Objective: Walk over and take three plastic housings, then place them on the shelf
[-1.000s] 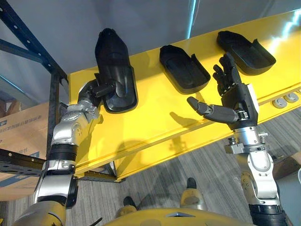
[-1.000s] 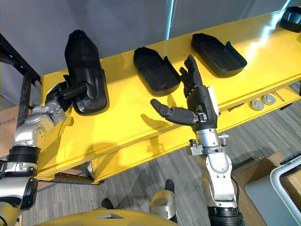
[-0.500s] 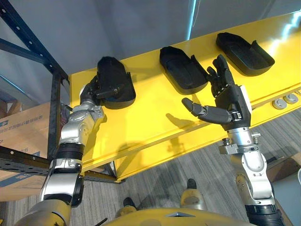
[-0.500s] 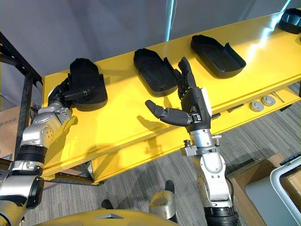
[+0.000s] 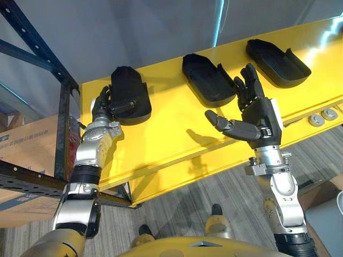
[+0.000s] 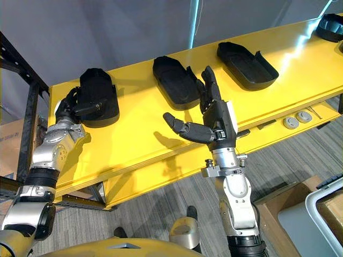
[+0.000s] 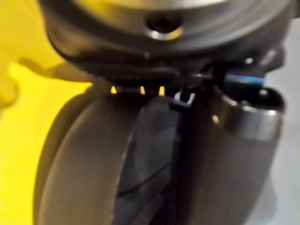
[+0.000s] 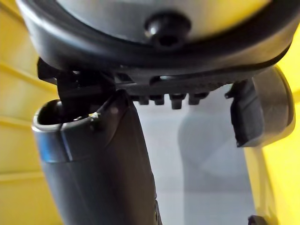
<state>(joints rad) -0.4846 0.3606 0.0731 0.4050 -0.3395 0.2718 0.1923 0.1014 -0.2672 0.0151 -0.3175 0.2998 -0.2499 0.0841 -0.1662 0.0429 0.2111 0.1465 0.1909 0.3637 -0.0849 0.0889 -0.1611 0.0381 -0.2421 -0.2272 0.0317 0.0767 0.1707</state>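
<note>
Three black plastic housings lie on the yellow shelf (image 5: pixel 177 134). The left housing (image 5: pixel 128 93) rests at the shelf's left end. My left hand (image 5: pixel 104 107) is open at its left edge, thumb across the top and fingers behind it. The middle housing (image 5: pixel 208 79) and the right housing (image 5: pixel 277 54) lie hollow side up, with nothing touching them. My right hand (image 5: pixel 257 112) hangs open over the shelf's front half, just in front of the middle housing, fingers straight and thumb spread out to the left.
A dark blue rack upright (image 5: pixel 32 51) stands left of the shelf, with a cardboard box (image 5: pixel 21 155) behind it. Another black part (image 6: pixel 331 24) sits at the shelf's far right end. Round silver fittings (image 5: pixel 321 115) sit on the shelf's front ledge.
My left hand has brought the left housing down from tilted up on end to lying on the shelf. The right hand has drifted slightly left, still open.
</note>
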